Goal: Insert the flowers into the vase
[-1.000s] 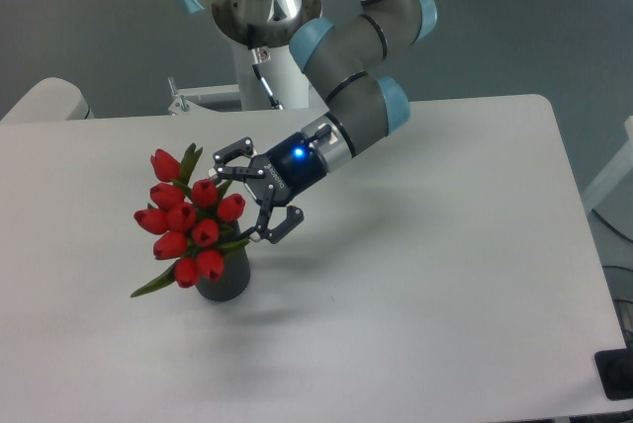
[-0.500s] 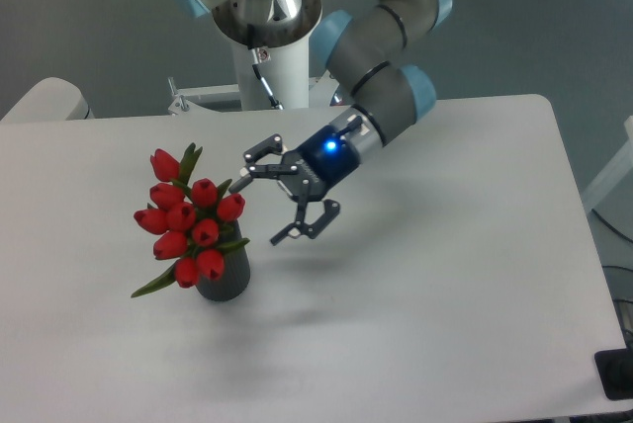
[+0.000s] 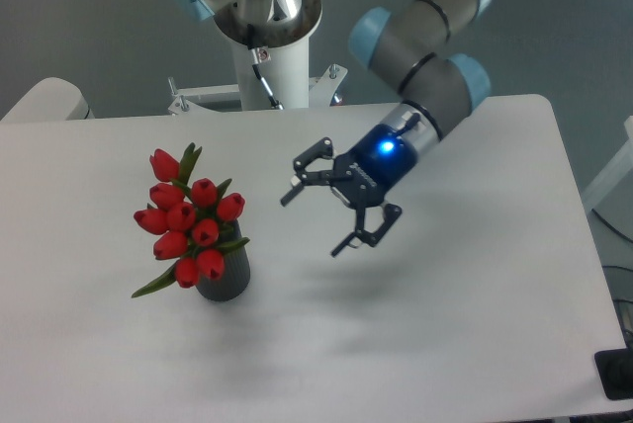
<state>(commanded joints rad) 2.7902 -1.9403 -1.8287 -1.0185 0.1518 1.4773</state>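
Moved away from the flowers [image 3: 188, 215] in the vase [image 3: 224, 278], the claw [image 3: 331, 215] hangs wide and empty over the desk [image 3: 475, 324] middle.

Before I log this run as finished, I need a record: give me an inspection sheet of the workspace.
Surface: white table, bare apart from the job's things.
Job's things: tulips stand in the vase, leaning left; vase upright.
Clutter: nothing seen.
Gripper: gripper open, empty, in the air right of the tulips, apart from them; blue light on its body.
Cables: several dark cables beyond the table's right edge.
Surroundings: grey floor; white object beyond the table's far left edge.
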